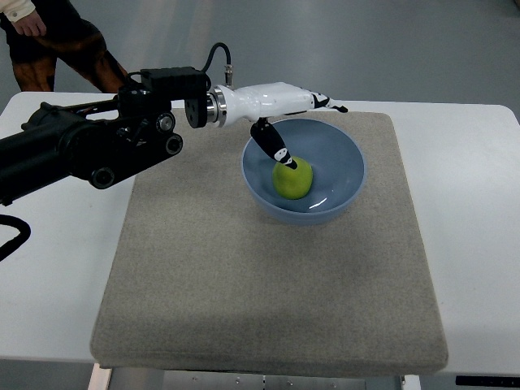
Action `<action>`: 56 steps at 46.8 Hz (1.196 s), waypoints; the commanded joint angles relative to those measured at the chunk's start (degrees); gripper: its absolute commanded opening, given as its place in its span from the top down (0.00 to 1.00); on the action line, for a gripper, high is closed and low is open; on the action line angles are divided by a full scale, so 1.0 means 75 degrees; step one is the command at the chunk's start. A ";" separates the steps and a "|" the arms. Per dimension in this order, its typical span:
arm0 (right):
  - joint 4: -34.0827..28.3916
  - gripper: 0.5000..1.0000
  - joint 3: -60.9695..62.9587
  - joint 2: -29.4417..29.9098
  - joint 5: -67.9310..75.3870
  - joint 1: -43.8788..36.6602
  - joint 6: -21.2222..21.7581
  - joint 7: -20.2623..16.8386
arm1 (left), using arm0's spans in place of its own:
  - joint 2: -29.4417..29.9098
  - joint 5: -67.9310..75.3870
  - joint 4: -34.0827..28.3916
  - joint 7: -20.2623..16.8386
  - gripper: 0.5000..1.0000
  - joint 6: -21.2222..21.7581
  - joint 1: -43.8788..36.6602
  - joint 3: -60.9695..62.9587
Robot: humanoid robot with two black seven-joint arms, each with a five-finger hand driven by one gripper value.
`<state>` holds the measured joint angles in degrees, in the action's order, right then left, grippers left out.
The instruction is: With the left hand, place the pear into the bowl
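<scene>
A green pear [293, 179] lies inside the blue bowl [341, 166] on the grey mat. My left hand [305, 122] reaches in from the left over the bowl's far rim. Its white fingers [329, 103] stretch out straight past the rim, and the thumb [272, 146] points down and touches the top of the pear. The fingers are spread and hold nothing. The right arm does not show.
The grey mat [244, 268] covers the middle of the white table [479, 203]. A person's legs and a hand [28, 24] stand beyond the table's far left corner. A black cable [12, 240] loops at the left edge.
</scene>
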<state>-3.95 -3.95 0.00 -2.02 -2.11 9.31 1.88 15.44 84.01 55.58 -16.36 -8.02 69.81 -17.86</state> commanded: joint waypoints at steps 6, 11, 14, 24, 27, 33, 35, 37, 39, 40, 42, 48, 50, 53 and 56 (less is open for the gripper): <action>0.0000 0.15 0.0000 0.0000 0.0000 0.0000 0.0000 -0.0005 | 0.0004 -0.0408 -0.0824 0.0001 0.08 -0.0008 -0.0004 -0.0549; 0.0000 0.15 0.0000 0.0000 0.0000 0.0000 0.0000 -0.0005 | 0.0016 -0.1052 -0.1246 0.0001 0.08 0.0004 0.0032 -0.0549; 0.0000 0.15 0.0000 0.0000 0.0000 0.0000 0.0000 -0.0005 | 0.0016 -0.1404 -0.1492 0.0001 0.08 0.0004 0.0032 -0.0549; 0.0000 0.15 0.0000 0.0000 0.0000 0.0000 0.0000 -0.0005 | 0.0016 -0.2529 -0.2231 0.0013 0.08 0.0366 -0.0062 -0.0525; 0.0000 0.15 0.0000 0.0000 0.0000 0.0000 0.0000 -0.0005 | 0.0016 -0.2834 -0.2372 0.0013 0.08 0.0472 -0.0109 -0.0443; 0.0000 0.15 0.0000 0.0000 0.0000 0.0000 0.0000 -0.0005 | 0.0004 -0.3385 -0.2781 0.0013 0.08 0.0542 -0.0132 -0.0467; 0.0000 0.15 0.0000 0.0000 0.0000 0.0000 -0.0011 -0.0005 | 0.0004 -0.3689 -0.2969 0.0013 0.08 0.0601 -0.0144 -0.0467; 0.0000 0.15 0.0000 0.0000 0.0000 0.0000 0.0000 -0.0005 | 0.0004 -0.4005 -0.3145 0.0013 0.08 0.0683 -0.0202 -0.0467; 0.0000 0.15 0.0000 0.0000 0.0000 0.0000 0.0000 -0.0005 | 0.0004 -0.4275 -0.3262 0.0013 0.08 0.0753 -0.0319 -0.0455; 0.0000 0.15 0.0000 0.0000 0.0000 0.0000 0.0000 -0.0005 | -0.0008 -0.4392 -0.3321 0.0013 0.08 0.0777 -0.0366 -0.0455; 0.0000 0.15 0.0000 0.0000 0.0000 0.0000 0.0000 0.0007 | -0.0054 -0.4522 -0.3380 0.0013 0.08 0.0824 -0.0448 -0.0466; 0.0000 0.15 0.0000 0.0000 0.0000 0.0000 0.0000 -0.0005 | -0.0347 -0.4779 -0.3567 0.0013 0.08 0.1011 -0.0824 -0.0560; 0.0000 0.15 0.0000 0.0000 0.0000 0.0000 0.0000 0.0007 | -0.0371 -0.5013 -0.3591 0.0013 0.08 0.1116 -0.0882 -0.0572; 0.0000 0.15 0.0000 0.0000 0.0000 0.0000 0.0000 0.0007 | -0.0383 -0.5645 -0.3591 0.0013 0.08 0.1234 -0.0988 -0.0596; 0.0000 0.15 0.0000 0.0000 0.0000 0.0000 0.0000 -0.0005 | -0.0395 -0.6395 -0.3603 0.0013 0.08 0.1234 -0.1093 -0.0584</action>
<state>-3.95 -3.96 0.00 -2.02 -2.11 9.31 1.87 12.54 41.08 28.61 -16.26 1.13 62.34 -22.30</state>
